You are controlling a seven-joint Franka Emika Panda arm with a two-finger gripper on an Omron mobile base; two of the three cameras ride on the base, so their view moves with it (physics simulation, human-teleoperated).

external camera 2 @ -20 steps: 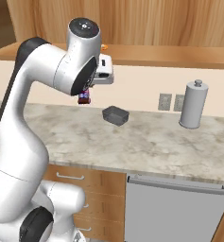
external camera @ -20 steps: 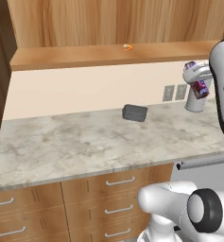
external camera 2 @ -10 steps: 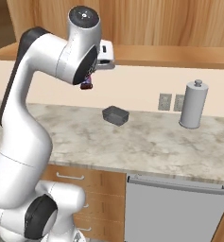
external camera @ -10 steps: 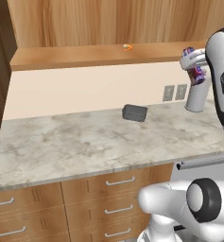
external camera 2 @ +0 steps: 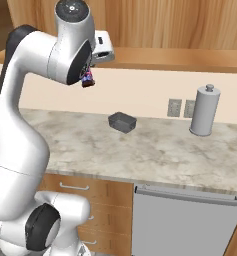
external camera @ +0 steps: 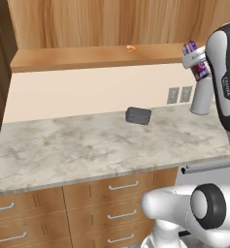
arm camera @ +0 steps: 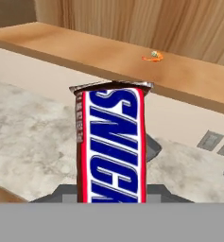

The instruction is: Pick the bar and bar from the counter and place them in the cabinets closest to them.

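Snack bar [arm camera: 111, 146] stands clamped upright in the tool [external camera: 196, 62].

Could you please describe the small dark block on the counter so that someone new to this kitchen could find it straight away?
Start from the marbled counter under the long wooden shelf ledge. The dark grey block lies near the back wall, to the left of the two wall sockets and the tall grey canister. It is low, rounded and flat-lying, while the canister stands upright.

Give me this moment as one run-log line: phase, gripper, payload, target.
phase: carry | gripper: shut on bar, raised above counter | target: wooden shelf ledge, not yet reached | grey block: on counter
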